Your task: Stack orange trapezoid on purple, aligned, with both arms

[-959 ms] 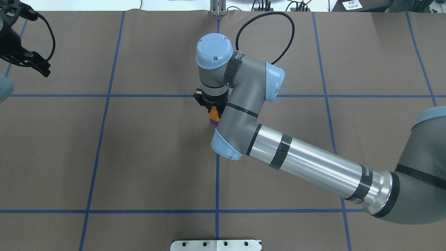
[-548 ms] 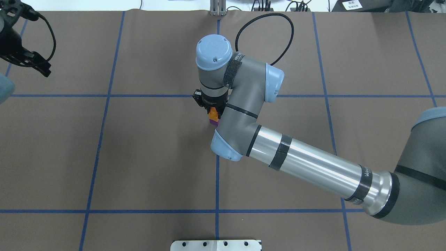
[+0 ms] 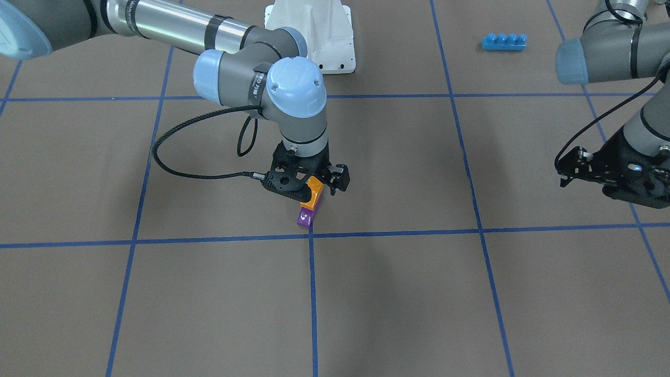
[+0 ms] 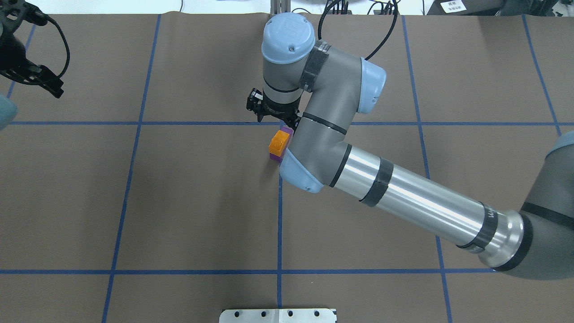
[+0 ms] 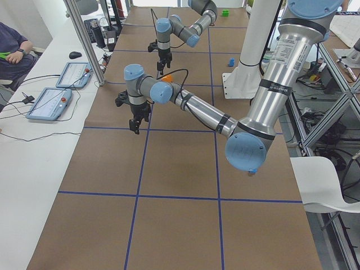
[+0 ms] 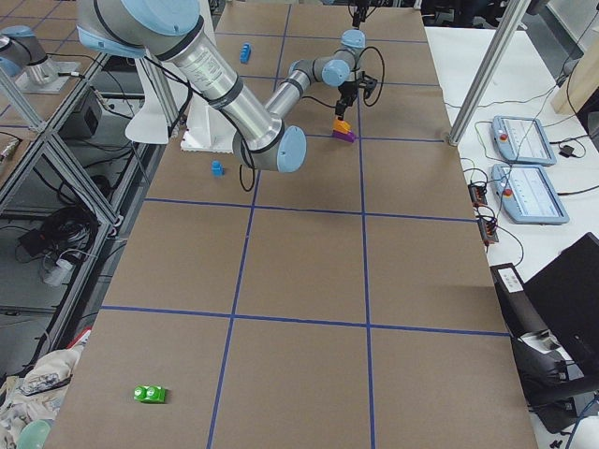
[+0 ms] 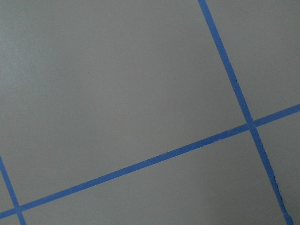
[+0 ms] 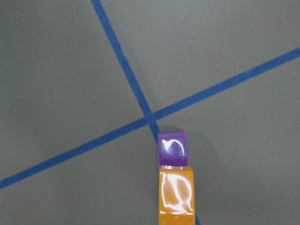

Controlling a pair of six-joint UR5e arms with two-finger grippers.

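The orange trapezoid (image 4: pixel 279 142) sits on the purple brick (image 4: pixel 275 157) near the table's middle, by a blue tape crossing. The stack also shows in the front view, orange (image 3: pixel 314 196) over purple (image 3: pixel 304 217), and in the right wrist view, orange (image 8: pixel 176 194) beside purple (image 8: pixel 172 149). My right gripper (image 4: pixel 272 117) hangs just above and behind the stack, open and holding nothing; it also shows in the front view (image 3: pixel 313 184). My left gripper (image 4: pixel 33 76) hovers far off at the table's left back corner, open and empty; it also shows in the front view (image 3: pixel 602 175).
A blue four-stud brick (image 3: pixel 504 41) lies near the robot's white base (image 3: pixel 324 31). A small blue brick (image 6: pixel 217 168) and a green brick (image 6: pixel 150 394) lie farther along the table. The right arm's elbow (image 4: pixel 298 172) overhangs the stack's right side.
My right gripper has let go of the orange trapezoid and pulled up and back from it. The orange stays on the purple. The left arm has barely moved.
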